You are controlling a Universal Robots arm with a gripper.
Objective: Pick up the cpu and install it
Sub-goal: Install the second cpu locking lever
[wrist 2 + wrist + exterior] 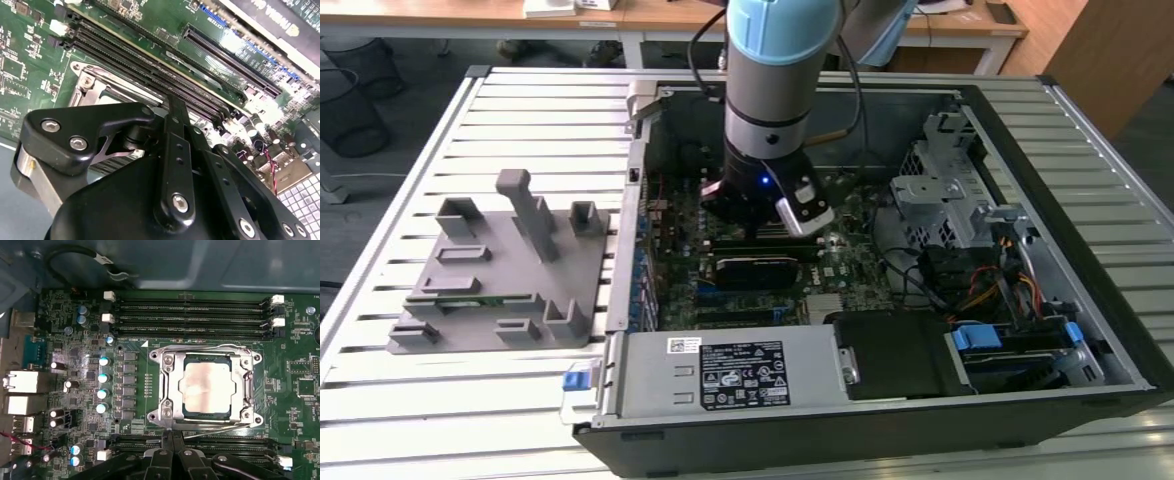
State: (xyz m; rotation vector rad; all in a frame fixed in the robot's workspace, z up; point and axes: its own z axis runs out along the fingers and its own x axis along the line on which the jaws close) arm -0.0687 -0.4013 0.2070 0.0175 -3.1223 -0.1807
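In the first wrist view the cpu (pixel 207 387), a square chip with a silvery top, lies flat inside the metal socket frame (pixel 167 385) on the green motherboard. My gripper (pixel 173 439) is shut with its fingertips together at the frame's edge, beside the thin wire lever (pixel 215 427), and holds nothing. The second wrist view has the black gripper (pixel 172 106) low over the socket frame (pixel 87 85), next to the long memory slots (pixel 130 57). Seen from the exterior view, the arm reaches down into the open computer case and the gripper (pixel 750 218) is just above the motherboard.
A grey plastic fixture (pixel 500 270) with a green memory stick (pixel 470 298) stands on the slatted table at the exterior view's left. Inside the case are a drive cage (pixel 941 190), cables (pixel 987 290) and the power supply (pixel 734 375). Capacitors (pixel 102 385) stand beside the socket.
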